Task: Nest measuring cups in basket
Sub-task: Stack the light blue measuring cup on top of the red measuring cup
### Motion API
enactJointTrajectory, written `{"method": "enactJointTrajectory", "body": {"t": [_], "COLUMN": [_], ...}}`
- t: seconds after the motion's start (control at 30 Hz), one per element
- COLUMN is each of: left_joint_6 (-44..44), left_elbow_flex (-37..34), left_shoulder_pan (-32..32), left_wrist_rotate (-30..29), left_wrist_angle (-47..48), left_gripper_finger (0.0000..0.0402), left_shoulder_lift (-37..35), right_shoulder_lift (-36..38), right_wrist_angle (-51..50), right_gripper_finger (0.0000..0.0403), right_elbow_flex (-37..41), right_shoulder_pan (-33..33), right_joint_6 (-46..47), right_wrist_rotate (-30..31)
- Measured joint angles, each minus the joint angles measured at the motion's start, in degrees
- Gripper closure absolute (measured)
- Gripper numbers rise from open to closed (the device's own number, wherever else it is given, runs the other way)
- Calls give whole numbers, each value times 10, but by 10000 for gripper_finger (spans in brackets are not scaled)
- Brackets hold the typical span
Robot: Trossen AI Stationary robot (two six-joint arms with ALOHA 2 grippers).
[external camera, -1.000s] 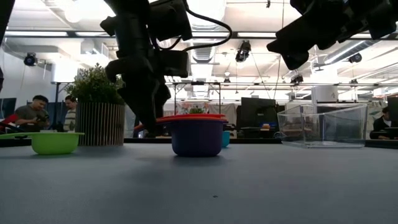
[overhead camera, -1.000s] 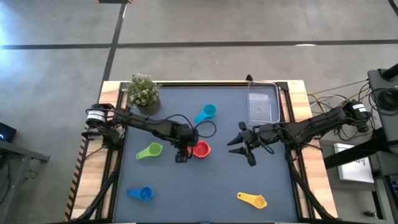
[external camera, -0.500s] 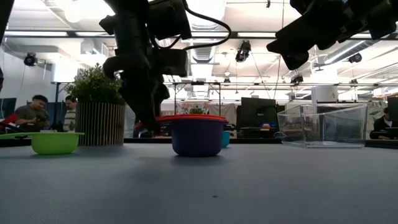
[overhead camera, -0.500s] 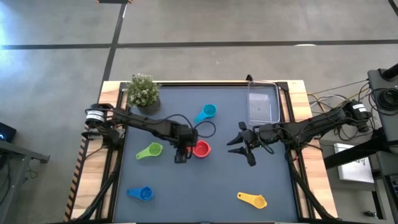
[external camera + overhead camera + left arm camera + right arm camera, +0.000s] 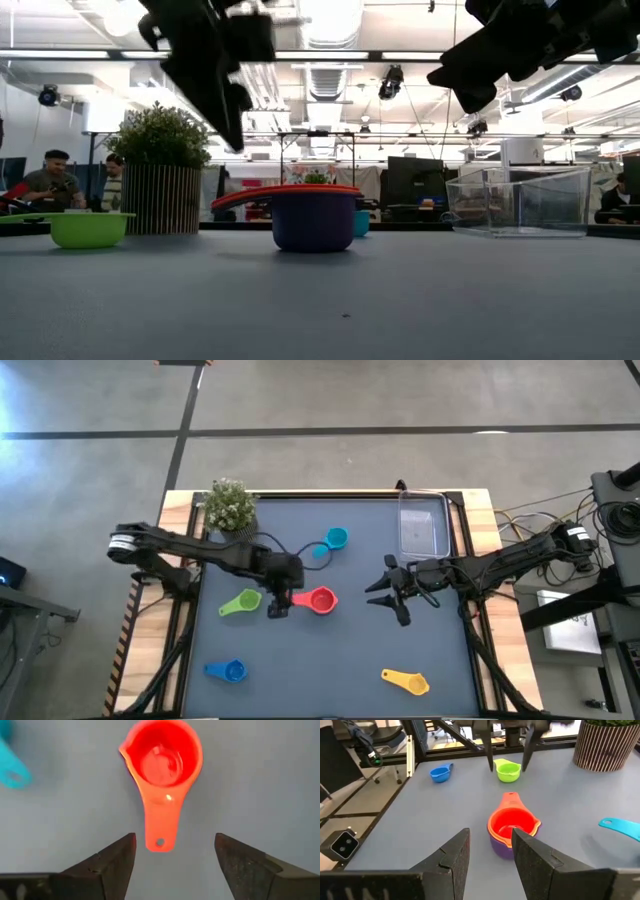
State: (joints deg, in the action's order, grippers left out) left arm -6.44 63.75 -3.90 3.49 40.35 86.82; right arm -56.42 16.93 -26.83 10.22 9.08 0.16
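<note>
Our left gripper [image 5: 279,605] hangs left of centre in the high view with its fingers spread wide and nothing between them; in the left wrist view the red cup's handle lies in the open gap below. Our right gripper [image 5: 392,592] waits right of centre, also parted and empty.

From largest to smallest: the clear basket [image 5: 424,526] sits empty at the upper right of the table, well apart from every cup. The red measuring cup [image 5: 319,601] stands mid-table, nested in a purple measuring cup [image 5: 501,845] whose dark wall shows beneath the red rim in the low view. The green cup [image 5: 241,603] lies just left of our left gripper, the yellow cup [image 5: 406,680] at lower right, the light blue cup [image 5: 333,540] above centre, the blue cup [image 5: 228,671] at lower left.

We judge these scoops light, rigid and rather slick plastic; the nested pair may slide or separate if nudged. The flat red handle [image 5: 159,827], pointing toward our left gripper, looks the best hold, pinched across its width, or else the rim.

Compared with a second ago, our left gripper has risen away from the red cup, and the arm's elbow has swung outward; the right arm is unchanged.
</note>
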Motion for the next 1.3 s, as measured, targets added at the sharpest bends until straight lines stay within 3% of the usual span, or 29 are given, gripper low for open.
{"method": "enactJointTrajectory", "body": {"t": [0.17,0.3,0.5,0.67,0.83,0.97,1.3], "left_joint_6": [-13,-35,-27,-36,-49,-49,-50], "left_elbow_flex": [-66,-155,-338,-467,-537,-545,-535], "left_shoulder_pan": [-23,-42,-63,-62,-63,-63,-62], "left_wrist_rotate": [-30,-30,-30,-31,-31,-31,-30], "left_wrist_angle": [-85,-211,-572,-843,-1055,-1092,-1083], "left_gripper_finger": [159,166,175,179,186,193,199], "left_shoulder_lift": [-86,-157,-236,-254,-219,-190,-170], "right_shoulder_lift": [0,0,0,-11,-54,-112,-289], "right_wrist_angle": [0,0,-25,-133,-198,-234,-417], "right_gripper_finger": [268,268,268,268,268,268,268], "right_elbow_flex": [0,0,-3,-52,-116,-173,-355], "right_shoulder_pan": [0,-1,-14,-52,-90,-135,-211], "right_joint_6": [0,-2,45,45,9,0,-77], "right_wrist_rotate": [0,4,146,143,138,102,99]}}
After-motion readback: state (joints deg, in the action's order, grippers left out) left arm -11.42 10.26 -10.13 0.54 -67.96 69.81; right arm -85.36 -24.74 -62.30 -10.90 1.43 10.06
